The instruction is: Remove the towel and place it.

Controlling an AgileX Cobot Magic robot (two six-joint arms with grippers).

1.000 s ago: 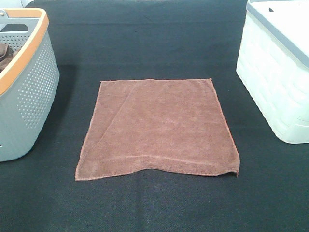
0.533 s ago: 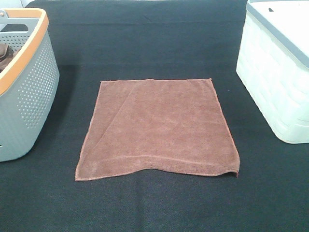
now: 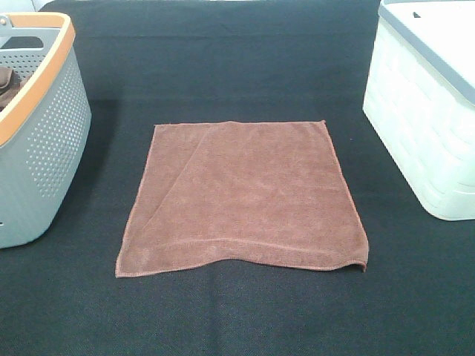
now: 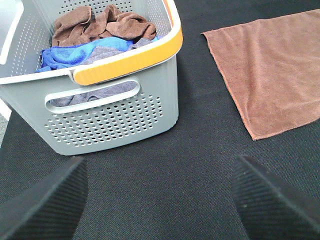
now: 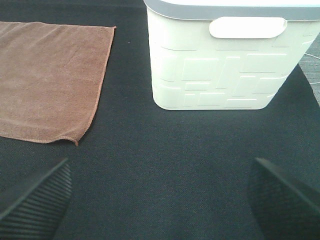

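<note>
Exterior high view: the towel [image 3: 243, 197] lies spread flat on the black worktop [image 3: 223, 59], roughly centred between the grey basket [image 3: 38, 141] on the left and the white bin [image 3: 430, 111] on the right. It touches neither container. A faint diagonal crease runs across the towel's left half, and its near right corner is slightly curled up. Neither arm appears in this view.

Left wrist view: the left gripper [image 4: 160, 200] has its two dark ribbed fingers [image 4: 42, 205] set wide apart, with only bare worktop between them; nothing is held. The grey basket [image 4: 107, 107] stands just ahead of the gripper. It has perforated walls, a slot handle and an orange rim [image 4: 125, 57]. Inside it lie bunched brown fabric [image 4: 100, 25], a blue cloth [image 4: 75, 52] and a grey cloth [image 4: 107, 52]. The towel [image 4: 270, 75] lies beside the basket, apart from it, with one corner nearest the gripper.

Right wrist view: the right gripper [image 5: 160, 200] is likewise spread wide, its fingers [image 5: 35, 200] over bare worktop and gripping nothing. The white bin [image 5: 225, 65], with a block-pattern wall, a grey rim and an oval handle opening, stands ahead of it. The towel [image 5: 50, 80] lies to the bin's side, separated from it by a strip of worktop, its curled corner toward the gripper.
</note>
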